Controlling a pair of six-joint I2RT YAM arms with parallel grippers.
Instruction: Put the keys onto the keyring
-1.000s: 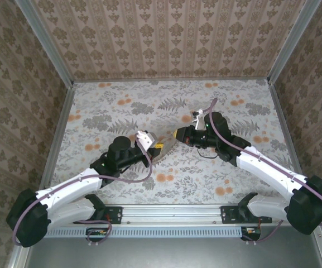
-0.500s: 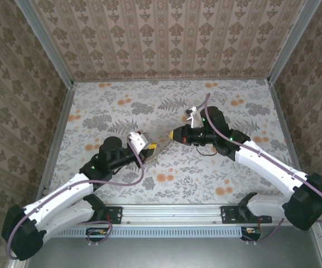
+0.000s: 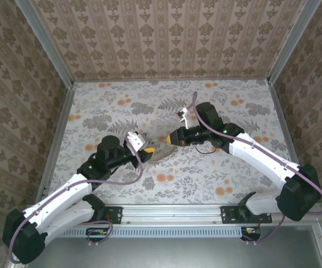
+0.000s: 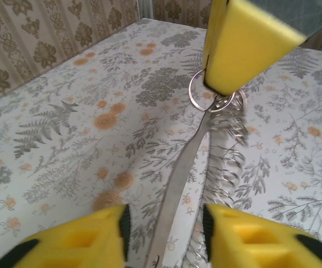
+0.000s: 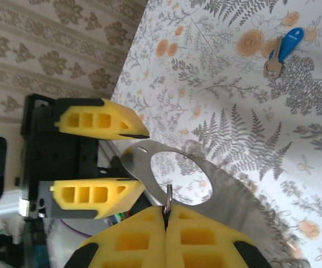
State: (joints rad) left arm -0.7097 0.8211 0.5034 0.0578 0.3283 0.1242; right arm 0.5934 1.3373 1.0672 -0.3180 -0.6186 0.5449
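**A:** From above, what do we see?

**B:** We see the left tool (image 3: pixel 151 149) and the right tool (image 3: pixel 169 139) nearly tip to tip over the middle of the flowered desk (image 3: pixel 110 111). The brownish-grey keyring (image 3: pixel 162 151) spans between them.

**A:** And on the left wrist?

**B:** Our left tool's yellow fingers (image 4: pixel 82 240) stand apart. The keyring's flat metal strip (image 4: pixel 177 178) runs between them with a gap on each side, and a wire coil (image 4: pixel 222 162) lies just beside it. At the far end the right tool (image 4: pixel 221 84) pinches the small ring (image 4: pixel 191 94).

**A:** The right wrist?

**B:** We find the right tool (image 5: pixel 165 215) fully closed on that small ring (image 5: pixel 169 195), which meets the strip's edge. The left tool's fingers (image 5: pixel 94 123) sit on either side of the strip's end. The blue-headed key (image 5: pixel 286 47) lies on the desk, well apart from the keyring, beside a printed orange flower.
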